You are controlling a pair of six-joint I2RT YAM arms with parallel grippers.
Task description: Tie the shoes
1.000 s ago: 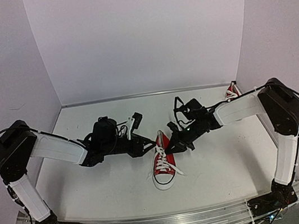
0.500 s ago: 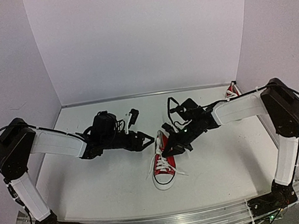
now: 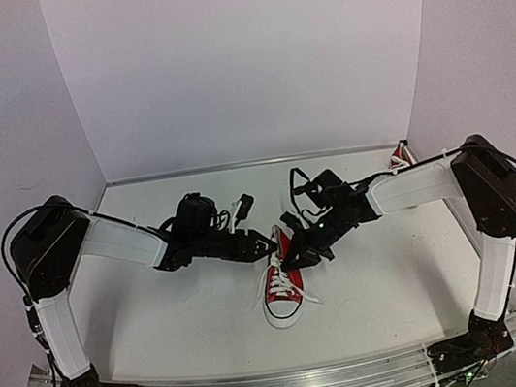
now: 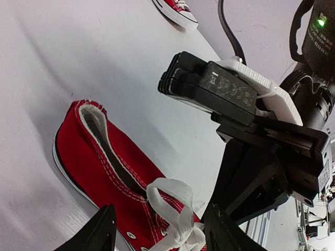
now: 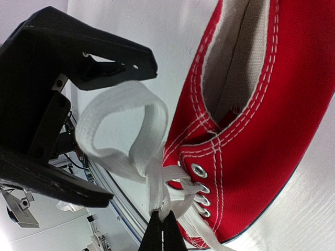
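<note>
Right wrist only: lace [image 5: 127,121] in tool [image 5: 162,225]

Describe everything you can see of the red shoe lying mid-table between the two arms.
The red shoe is a canvas-looking low-top with white stitching, metal eyelets, white sole and toe cap. It sits sole down on the table, toe toward the arm bases. Its white laces are not tied: the right tool pinches a strand, and a loop stands inside the open left tool.

White links [image 3: 61,333], black joints [image 3: 46,249], black cables [image 4: 227,26].
</note>
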